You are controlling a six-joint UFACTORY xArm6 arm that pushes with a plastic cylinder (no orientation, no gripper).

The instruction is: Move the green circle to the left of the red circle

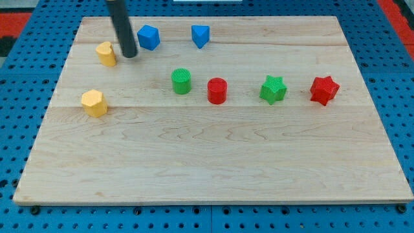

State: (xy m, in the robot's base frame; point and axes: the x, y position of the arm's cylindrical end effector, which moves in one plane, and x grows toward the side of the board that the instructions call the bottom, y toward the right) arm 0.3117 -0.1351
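Green circle: just left of the red circle, a narrow gap between them, slightly farther back; looks already placed as the task asks.
Red circle: mid-counter, in a loose row with the green star and red star to its right.
End effector: a bare rod, nothing to open or close, holding nothing; my tip down on the counter at far left.
Tip position: between the far yellow block and the blue cube, just beside the yellow one, well apart from the green circle.
Other blocks: blue wedge-like block at the far edge; second yellow block nearer, at left.
Judgement: task probably complete, tip parked clear to avoid disturbing the pair.
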